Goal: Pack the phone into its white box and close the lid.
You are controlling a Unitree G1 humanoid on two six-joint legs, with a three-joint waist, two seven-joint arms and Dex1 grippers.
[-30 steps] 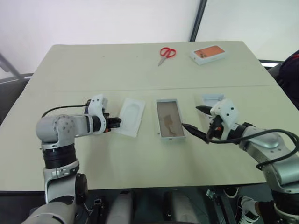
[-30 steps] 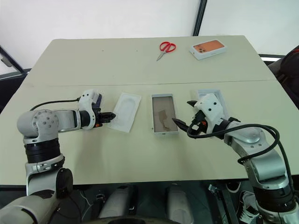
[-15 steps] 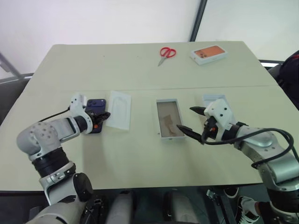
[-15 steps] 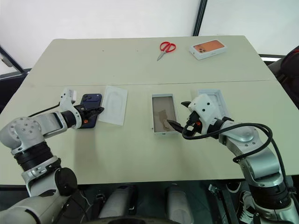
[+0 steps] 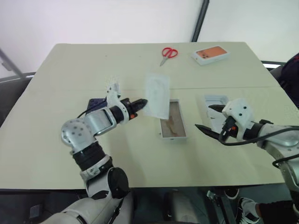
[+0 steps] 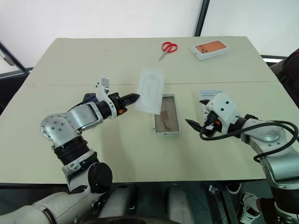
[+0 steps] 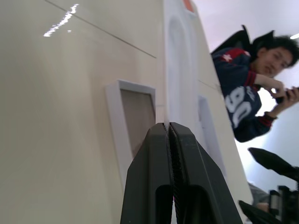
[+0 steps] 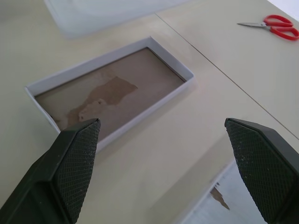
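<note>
Lifted off the worktop [image 5: 56,154] now – left claw [image 5: 141,101] pinches the white card [image 5: 157,95] over the white box [image 5: 172,122]; right claw [image 5: 210,119] gapes, empty – phone [image 5: 96,103] waits.

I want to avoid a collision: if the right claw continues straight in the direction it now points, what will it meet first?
Probably the white box: the open right claw points at it across bare table. Depth is uncertain.

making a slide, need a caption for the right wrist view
Open right gripper poised before the empty white box, red scissors beyond.
</note>
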